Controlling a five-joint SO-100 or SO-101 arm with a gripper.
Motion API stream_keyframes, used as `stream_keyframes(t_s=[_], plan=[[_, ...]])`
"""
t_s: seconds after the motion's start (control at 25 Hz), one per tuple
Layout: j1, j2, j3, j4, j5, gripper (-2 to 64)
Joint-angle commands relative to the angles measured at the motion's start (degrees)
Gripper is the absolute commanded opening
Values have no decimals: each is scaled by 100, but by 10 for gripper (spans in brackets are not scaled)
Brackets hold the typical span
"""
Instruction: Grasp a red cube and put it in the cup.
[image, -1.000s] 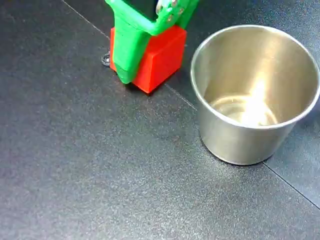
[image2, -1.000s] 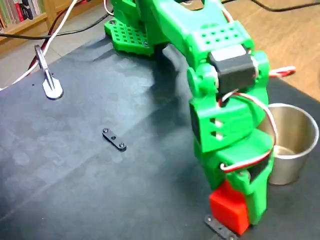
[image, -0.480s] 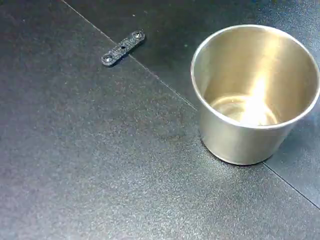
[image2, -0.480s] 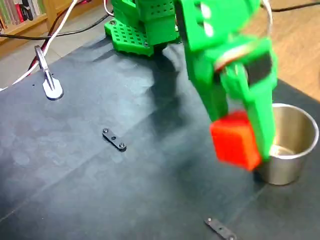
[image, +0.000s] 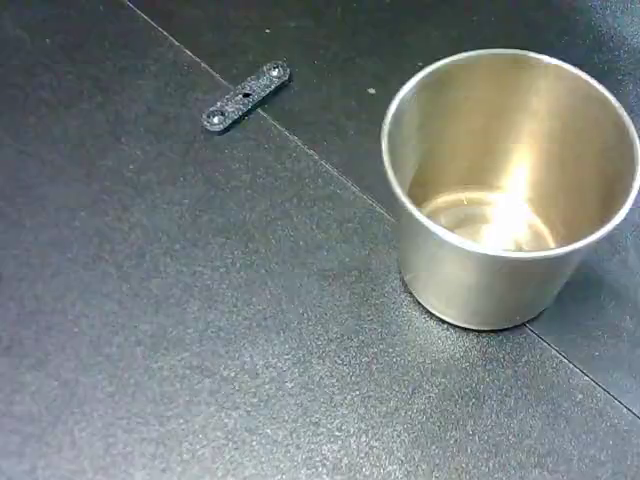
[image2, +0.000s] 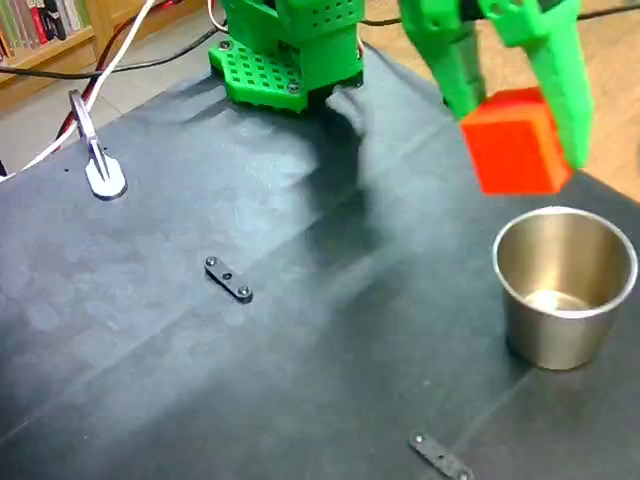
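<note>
Green end effector (image2: 522, 150): raised above the dark surface (image2: 200, 380), fingers clamped on either side of the red cube (image2: 516, 140), which hangs in the air at about 12 o'clock from the cup (image2: 565, 287), clear of its rim. Cup (image: 510, 185): upright on the surface, inside empty and reflective. Small black two-hole strip (image: 246, 96): flat on the surface at about 10 o'clock from the cup in a fixed view, well apart from it.

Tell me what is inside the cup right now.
Nothing: the cup shows only its bare shiny bottom in both fixed views. The red cube hangs above it, clamped in the gripper. A small part of the floor behind the near wall is hidden.
</note>
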Motion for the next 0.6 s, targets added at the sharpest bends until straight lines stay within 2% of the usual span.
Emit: stream_keyframes(t_s=[0.0, 0.36, 0.56], plan=[[-132, 229, 0, -44, -229, -7], [-141, 193, 756, -141, -888, -7], [-149, 176, 1046, -158, -879, -7]])
